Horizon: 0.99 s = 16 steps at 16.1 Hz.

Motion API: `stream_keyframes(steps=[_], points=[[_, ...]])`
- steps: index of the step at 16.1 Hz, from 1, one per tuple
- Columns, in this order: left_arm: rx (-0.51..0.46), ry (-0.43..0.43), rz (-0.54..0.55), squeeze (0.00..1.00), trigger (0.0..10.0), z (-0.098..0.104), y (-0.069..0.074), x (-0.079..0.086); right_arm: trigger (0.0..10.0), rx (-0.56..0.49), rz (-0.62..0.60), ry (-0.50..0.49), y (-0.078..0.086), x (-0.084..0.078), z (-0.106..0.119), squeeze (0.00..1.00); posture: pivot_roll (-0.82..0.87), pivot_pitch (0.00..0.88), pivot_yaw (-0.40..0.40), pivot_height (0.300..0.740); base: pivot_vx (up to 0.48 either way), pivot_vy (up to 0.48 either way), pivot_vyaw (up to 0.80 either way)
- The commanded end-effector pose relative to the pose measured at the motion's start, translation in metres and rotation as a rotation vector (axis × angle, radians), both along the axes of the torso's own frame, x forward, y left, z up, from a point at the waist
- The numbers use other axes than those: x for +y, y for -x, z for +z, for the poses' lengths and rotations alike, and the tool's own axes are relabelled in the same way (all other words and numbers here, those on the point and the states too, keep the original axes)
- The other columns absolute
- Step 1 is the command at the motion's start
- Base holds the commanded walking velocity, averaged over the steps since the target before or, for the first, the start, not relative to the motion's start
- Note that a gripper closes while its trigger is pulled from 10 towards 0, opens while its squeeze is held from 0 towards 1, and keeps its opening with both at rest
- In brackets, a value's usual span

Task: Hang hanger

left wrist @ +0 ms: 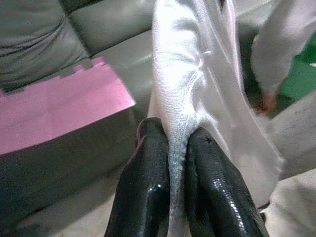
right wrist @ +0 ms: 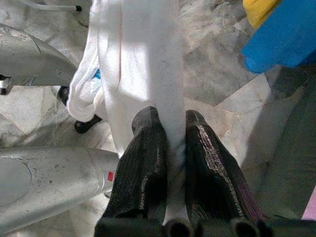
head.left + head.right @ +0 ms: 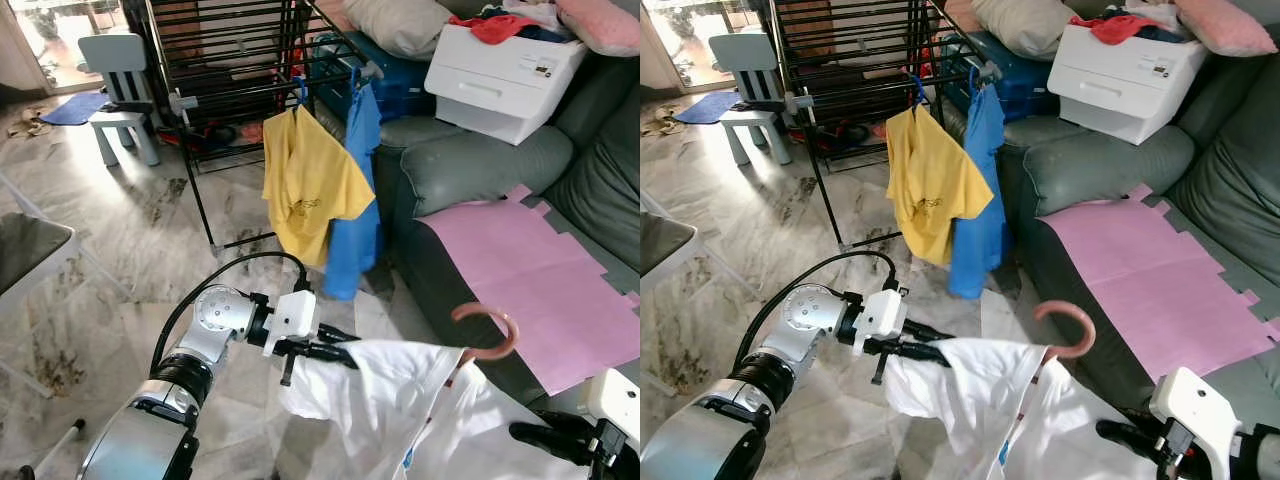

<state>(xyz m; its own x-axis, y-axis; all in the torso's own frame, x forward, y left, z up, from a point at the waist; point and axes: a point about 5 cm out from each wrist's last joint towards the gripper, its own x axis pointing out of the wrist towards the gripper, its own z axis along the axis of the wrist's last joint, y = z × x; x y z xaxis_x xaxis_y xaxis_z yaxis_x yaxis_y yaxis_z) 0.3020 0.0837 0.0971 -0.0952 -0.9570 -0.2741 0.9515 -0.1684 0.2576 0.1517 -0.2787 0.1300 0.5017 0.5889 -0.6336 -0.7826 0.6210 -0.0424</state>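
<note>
The hanger (image 3: pixel 487 332), a curved pinkish-brown hook, rises from the collar of a white shirt (image 3: pixel 400 395) stretched between the two grippers, near the grey sofa (image 3: pixel 470 170). The left gripper (image 1: pixel 178 139) pinches the shirt's soft knit edge on the left; the right gripper (image 2: pixel 170 126) clamps a fold of the same cloth to the right. Farther off, a yellow shirt (image 3: pixel 305 185) and a blue garment (image 3: pixel 358 200) hang on the black wire drying rack (image 3: pixel 235 70) over the marbled floor (image 3: pixel 120 240).

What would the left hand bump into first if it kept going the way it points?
Likely the grey leather sofa with its pink sheet, past the white shirt the left hand pinches; depth is unclear.
</note>
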Motion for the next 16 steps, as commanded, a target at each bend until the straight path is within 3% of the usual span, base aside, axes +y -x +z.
stream_keyframes(steps=[1, 2, 3, 6, 11, 12, 16], points=[[-0.039, 0.015, 0.02, 0.0, 0.0, 0.004, -0.003, -0.005, 0.0, -0.021, -0.005, -0.007, -0.003, 0.002, 0.003, 0.0, -0.09, 0.0, 0.02, 0.74, 0.0, 0.0, 0.0], [-0.037, 0.019, 0.061, 0.0, 10.0, 0.004, -0.005, -0.005, 0.0, -0.025, -0.01, -0.008, -0.003, 0.003, 0.002, 0.0, -0.09, 0.0, 0.02, 0.74, 0.0, 0.0, 0.0], [-0.029, 0.039, 0.089, 1.0, 10.0, 0.005, -0.007, -0.006, 0.0, -0.028, -0.012, -0.01, -0.004, 0.004, 0.0, 0.0, -0.09, 0.0, 0.02, 0.74, 0.0, 0.0, 0.0], [-0.047, 0.021, 0.105, 1.0, 10.0, 0.001, -0.005, -0.005, 0.0, -0.028, -0.013, -0.013, -0.004, 0.007, -0.003, 0.0, -0.09, 0.0, 0.022, 0.74, 0.0, 0.0, 0.0], [-0.08, 0.082, 0.199, 1.0, 10.0, 0.006, -0.011, -0.003, 0.0, -0.059, -0.095, 0.0, -0.009, 0.01, -0.016, 0.0, -0.09, 0.0, 0.014, 0.74, 0.0, 0.0, 0.0], [-0.017, 0.155, 0.358, 1.0, 10.0, 0.009, -0.022, -0.002, 0.0, -0.089, -0.153, 0.012, -0.015, 0.009, -0.021, 0.0, -0.08, 0.0, 0.015, 0.74, 0.0, 0.0, 0.0], [0.121, 0.296, 0.726, 1.0, 10.0, 0.002, -0.035, 0.006, 0.0, -0.145, -0.295, 0.026, -0.024, 0.018, -0.043, 0.0, -0.08, 0.0, 0.017, 0.74, 0.0, 0.0, 0.0]])
